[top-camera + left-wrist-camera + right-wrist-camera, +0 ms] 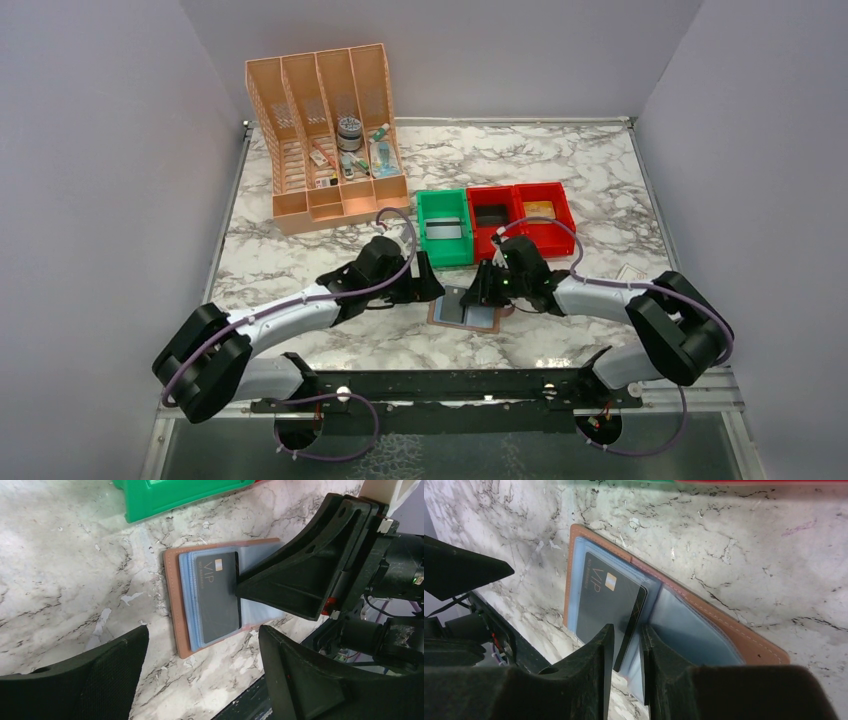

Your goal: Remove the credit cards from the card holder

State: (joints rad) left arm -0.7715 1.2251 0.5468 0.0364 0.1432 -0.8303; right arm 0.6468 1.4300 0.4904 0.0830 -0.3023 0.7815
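Left wrist view: the left end effector was seen with its fingers spread wide and nothing between them, poised over the near side of the card holder. The card holder was laid open and flat on the marble counter, just in front of the green bin and between the two arms, with its brown cover down and its blue-grey pockets up. A dark credit card marked VIP was seated on the holder's left half, with its right edge tilted up off the pocket stack. That raised edge was taken between the fingers of the right end effector, which were drawn close together. A sliver of gap was shown there in the right wrist view, so it could not be told whether the pads were already bearing on the card.

The card was judged light, thin, stiff and glossy, so likely to slip. It would best be held by its free edge, with pads flat on both faces, and drawn straight along the pocket rather than bent. The holder was judged soft and light, so it was likely to be dragged along unless its left cover was pinned down.
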